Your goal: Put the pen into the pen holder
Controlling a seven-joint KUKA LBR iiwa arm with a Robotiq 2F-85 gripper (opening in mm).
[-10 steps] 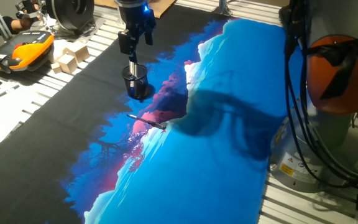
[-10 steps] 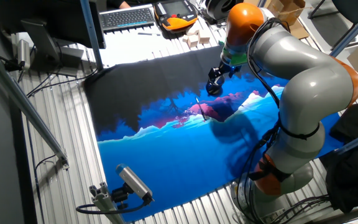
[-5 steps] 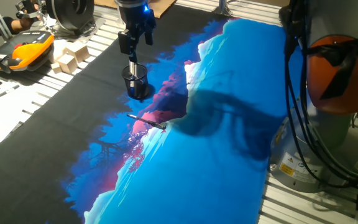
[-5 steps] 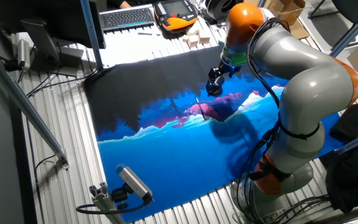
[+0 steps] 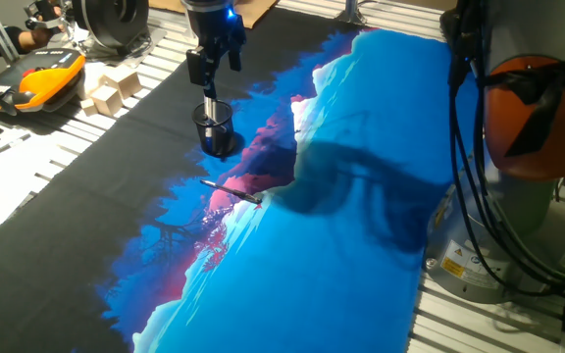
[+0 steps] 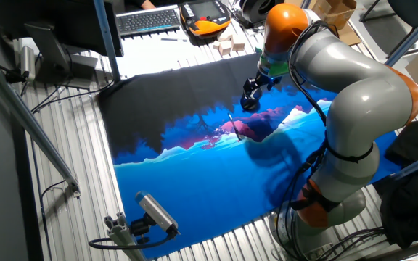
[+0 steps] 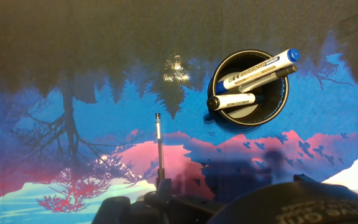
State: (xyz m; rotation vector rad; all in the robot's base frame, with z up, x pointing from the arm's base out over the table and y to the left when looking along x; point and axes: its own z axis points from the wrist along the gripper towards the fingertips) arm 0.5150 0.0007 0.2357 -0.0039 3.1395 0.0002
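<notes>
- in one fixed view the gripper (image 5: 211, 86) is seen hanging above the pen holder (image 5: 214, 130), which stands on the dark part of the printed mat (image 5: 341, 226).
- a pale cylinder, thought to be a marker (image 5: 211, 106), is seen in that view rising from the holder up toward the fingers; it is not gripped, merely standing below them.
- the fingers stand wide open.
- the pen (image 5: 231, 190) is seen lying flat on the mat, apart from the holder, on the pink and blue part of the print nearer the camera.
- in the other fixed view the arm (image 6: 354, 94) is shown bending over the mat, with the gripper (image 6: 251, 90) just over the holder (image 6: 250, 102); the pen (image 6: 233, 125) shows only as a thin line, and the holder's contents cannot be made out.
- only the hand view looks down into the holder (image 7: 220, 112): a thick marker (image 7: 257, 68) with a blue cap, a thinner dark pen beside it, and a shorter white marker (image 7: 230, 101) are seen inside, leaning across the rim.
- in the hand view the pen (image 7: 159, 146) is seen lying lengthwise left of the holder, not touching it.
- the fingers themselves are not shown clearly in the hand view; only dark parts of the hand are seen at the lower edge.
- wooden blocks (image 5: 111, 90) and an orange handset (image 5: 42, 80) are seen beyond the mat in one fixed view; a keyboard (image 6: 149, 19) is shown in the other.
</notes>
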